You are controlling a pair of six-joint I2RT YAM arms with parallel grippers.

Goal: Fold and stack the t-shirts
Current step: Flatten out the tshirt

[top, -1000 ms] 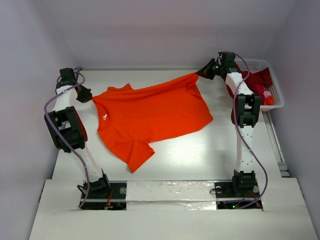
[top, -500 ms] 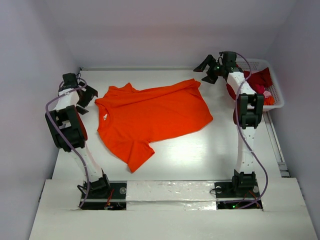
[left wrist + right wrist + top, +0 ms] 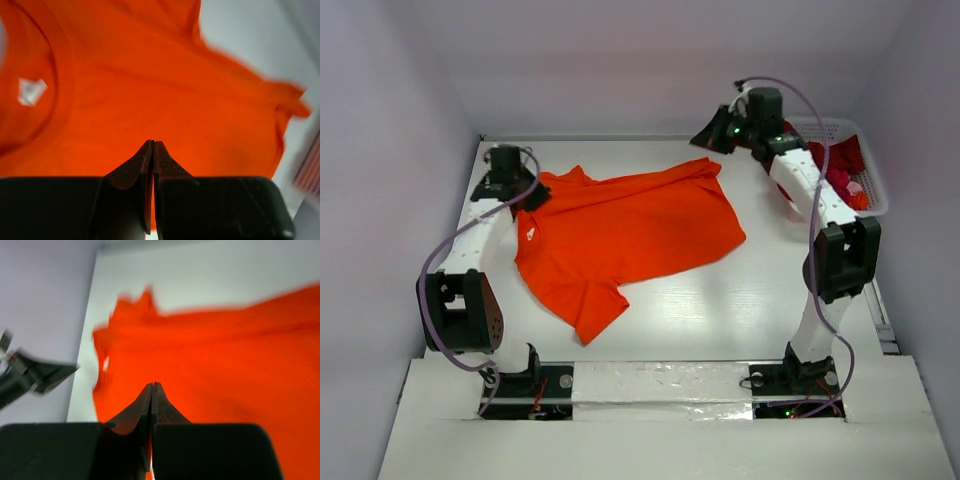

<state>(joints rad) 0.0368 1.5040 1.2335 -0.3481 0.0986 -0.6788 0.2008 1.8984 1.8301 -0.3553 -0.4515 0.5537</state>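
**Asker:** Where is the shirt, and what are the grippers doing?

**Describer:** One orange t-shirt (image 3: 630, 235) lies spread on the white table (image 3: 740, 310); its collar end sits directly under the left gripper (image 3: 152, 146), with the white neck label (image 3: 31, 91) just off to that gripper's left; the hem end lies below and ahead of the right gripper (image 3: 152, 386). Both grippers hover above the cloth; each pair of fingers is pressed tip to tip with nothing pinched between them. The crimson shirts (image 3: 840, 160) wait heaped in a basket (image 3: 870, 205) behind the right gripper, on its outer side.

**Asker:** Which step does that make it?

**Describer:** By my reading, the laying-out looks finished and the first fold has been made; the shirt is doubled along its far long side, only the near sleeve fully out, with only mild rippling.

**Asker:** What does the next move call for?

**Describer:** Probably this: each gripper must part its fingers, drop to the cloth beneath it and nip an edge, the left near the shoulder and the right at the hem corner; then both should carry the near long side across together, level and at matched pace, so the fold lands straight; a pinch through to the table's surface would miss the cloth.
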